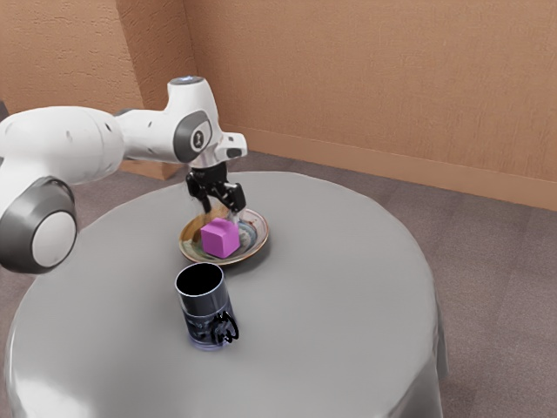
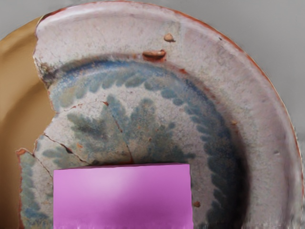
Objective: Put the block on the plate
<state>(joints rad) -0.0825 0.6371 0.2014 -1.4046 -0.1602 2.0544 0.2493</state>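
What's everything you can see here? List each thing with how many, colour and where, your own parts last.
Block: one, pinkish purple, on or just above the plate; can't tell which
Plate: one, pale with blue-green pattern and a tan section, on the table
Mug: one, dark, upright on the table, nearer the exterior camera than the plate
Table: one, grey, round, under plate and mug
Wall: orange-tan, behind the table, cornered
Baseboard: tan, along the wall's foot
Floor: greyish brown, around the table
Arm: one, white with dark joints, from the exterior view's left
Gripper: one, black, at the block
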